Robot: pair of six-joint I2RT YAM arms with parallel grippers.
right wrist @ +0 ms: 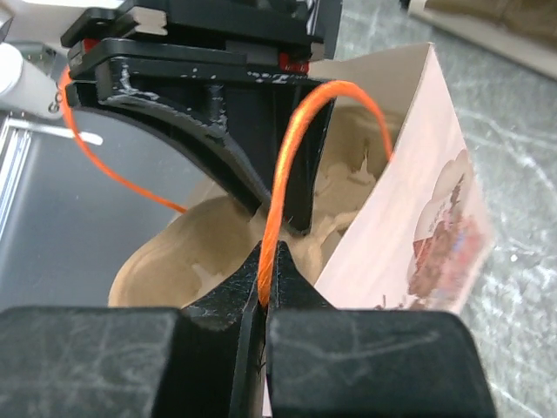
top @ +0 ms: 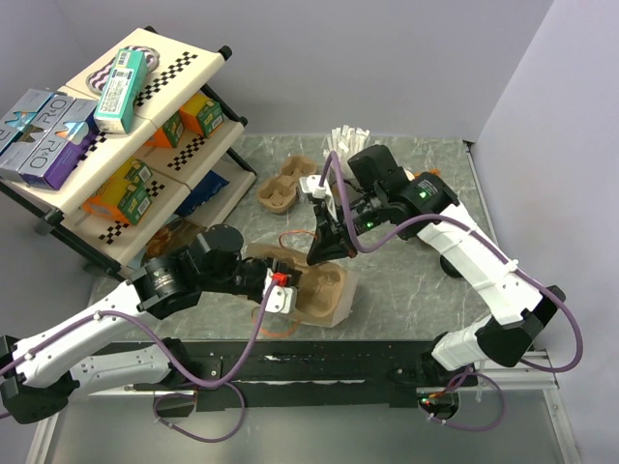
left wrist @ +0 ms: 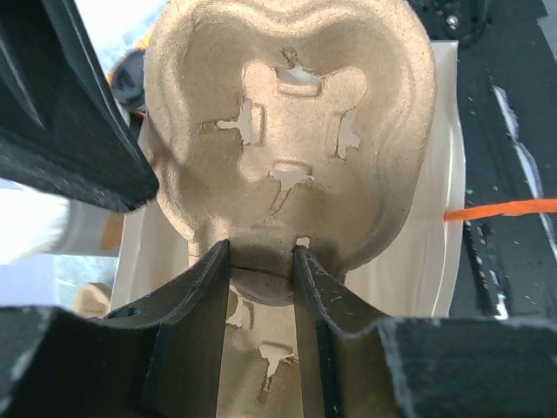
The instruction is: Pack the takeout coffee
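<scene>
The takeout coffee is out of view in all three views. My left gripper (top: 286, 290) (left wrist: 261, 252) is shut on the middle ridge of a brown pulp cup carrier (top: 324, 288) (left wrist: 287, 131) (right wrist: 191, 252). The carrier lies partly inside a pale paper bag (top: 346, 302) (left wrist: 409, 270) (right wrist: 409, 174) that is upright with its mouth facing up. Just behind the bag, my right gripper (top: 319, 253) (right wrist: 268, 261) is shut on the bag's orange string handle (right wrist: 291, 148) (top: 290, 237) and holds it up. The carrier's cup wells show nothing in them.
A second brown carrier (top: 285, 186) lies at the back of the grey table, with a bunch of white upright pieces (top: 346, 140) behind it. A tilted shelf rack (top: 116, 145) of boxes fills the left. A black rail (top: 319, 367) runs along the near edge.
</scene>
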